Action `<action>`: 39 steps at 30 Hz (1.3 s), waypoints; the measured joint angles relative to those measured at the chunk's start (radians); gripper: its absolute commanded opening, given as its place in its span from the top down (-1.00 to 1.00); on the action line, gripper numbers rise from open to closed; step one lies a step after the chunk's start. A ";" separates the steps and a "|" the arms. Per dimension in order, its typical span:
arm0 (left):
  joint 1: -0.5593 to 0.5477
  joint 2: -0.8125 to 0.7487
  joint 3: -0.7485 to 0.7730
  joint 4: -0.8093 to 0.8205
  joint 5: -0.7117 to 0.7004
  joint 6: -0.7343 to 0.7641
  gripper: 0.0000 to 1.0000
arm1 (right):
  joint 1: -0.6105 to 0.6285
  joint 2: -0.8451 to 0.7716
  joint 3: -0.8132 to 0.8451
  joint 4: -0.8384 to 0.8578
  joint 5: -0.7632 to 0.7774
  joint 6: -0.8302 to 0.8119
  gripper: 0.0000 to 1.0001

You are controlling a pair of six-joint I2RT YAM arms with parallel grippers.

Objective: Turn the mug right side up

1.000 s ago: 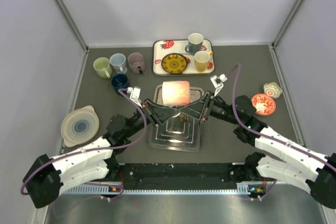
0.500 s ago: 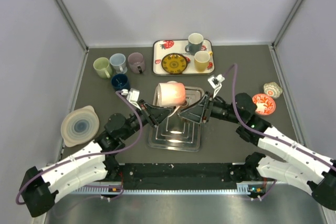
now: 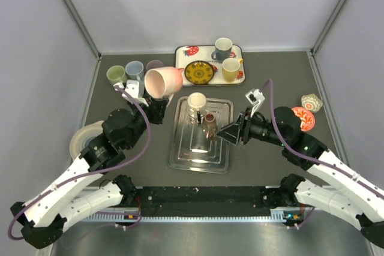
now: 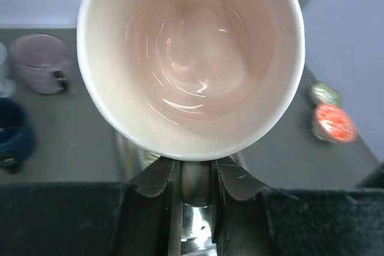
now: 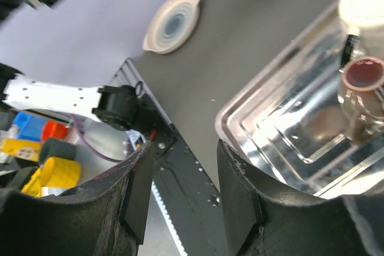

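Left pincer (image 4: 193, 179) holding pink mug (image 4: 192, 58) aloft, clear of tray (image 3: 180, 163)

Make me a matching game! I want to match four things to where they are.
Things:
1. pink mug
2. yellow mug
3. red dish
4. brown cup

Places:
A. standing on the silver tray
B. held up in the air by the left hand
C. on the table, over on the right side
D. on the strawberry tray at the back

Pairs: 1-B, 2-D, 3-C, 4-A
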 measured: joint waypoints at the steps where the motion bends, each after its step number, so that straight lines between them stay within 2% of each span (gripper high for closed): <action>1: 0.003 0.012 0.038 -0.039 -0.040 0.024 1.00 | 0.000 -0.007 0.004 -0.032 0.018 -0.016 0.09; 4: 0.043 0.072 0.147 -0.192 -0.132 0.065 1.00 | 0.000 -0.019 0.005 -0.104 0.065 -0.056 0.09; 7: 0.195 0.152 0.237 -0.329 -0.129 0.068 1.00 | 0.000 -0.027 0.005 -0.159 0.110 -0.087 0.09; 12: 0.504 0.230 0.249 -0.486 -0.072 0.056 1.00 | 0.000 -0.055 -0.002 -0.195 0.150 -0.125 0.09; 18: 0.710 0.325 0.249 -0.528 0.026 0.018 1.00 | 0.000 -0.085 -0.018 -0.203 0.164 -0.154 0.09; 30: 0.931 0.586 0.187 -0.406 0.101 -0.032 1.00 | 0.000 -0.108 -0.057 -0.223 0.172 -0.194 0.09; 39: 0.976 0.648 0.144 -0.326 0.108 -0.044 1.00 | 0.000 -0.070 -0.057 -0.223 0.166 -0.214 0.09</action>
